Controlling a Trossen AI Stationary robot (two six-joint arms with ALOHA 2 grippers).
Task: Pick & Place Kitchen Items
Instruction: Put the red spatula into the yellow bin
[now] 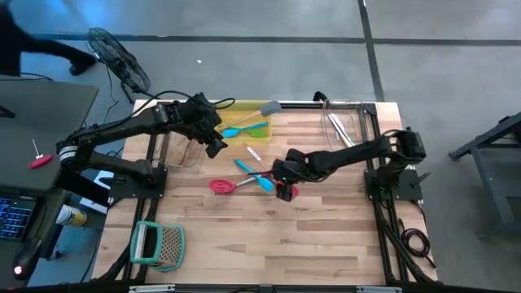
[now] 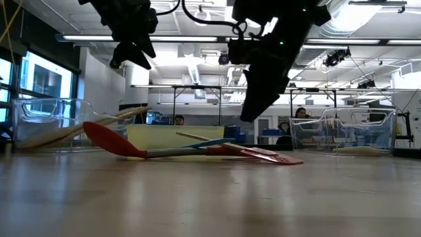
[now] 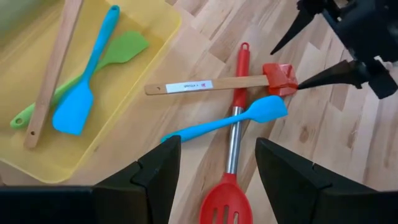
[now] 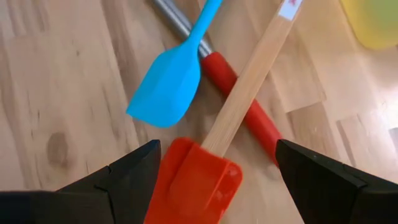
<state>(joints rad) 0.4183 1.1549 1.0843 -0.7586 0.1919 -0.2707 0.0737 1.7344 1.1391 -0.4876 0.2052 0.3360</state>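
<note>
- Wooden table [image 1: 269, 244] in a workshop with grey floor; black fan [image 1: 118, 59] on the floor beyond the far left corner, box grater [image 1: 159, 244] on the near left corner.
- Yellow tray [image 3: 146, 25] at far centre, holding a blue spatula [image 3: 78, 102], a green spatula [image 3: 121, 46] and a wooden utensil [image 3: 53, 68].
- Clear bin [image 1: 346, 122] at far right with pale utensils inside; another clear bin [image 1: 175, 150] at far left under the left arm.
- Three crossed utensils at table centre: red slotted spoon [image 3: 227, 202] with metal shaft and red handle, second blue spatula [image 3: 233, 121] lying over it, wooden-handled red spatula [image 3: 277, 78] across the spoon's handle.
- Right gripper [image 4: 211, 180] low over the red spatula's head, fingers wide apart, one on each side of the head, nothing clamped.
- Left gripper [image 3: 217, 171] raised above the table near the tray's near edge, over the red spoon's bowl end, fingers apart, holding nothing.
- People visible far back in the room in the low view.
</note>
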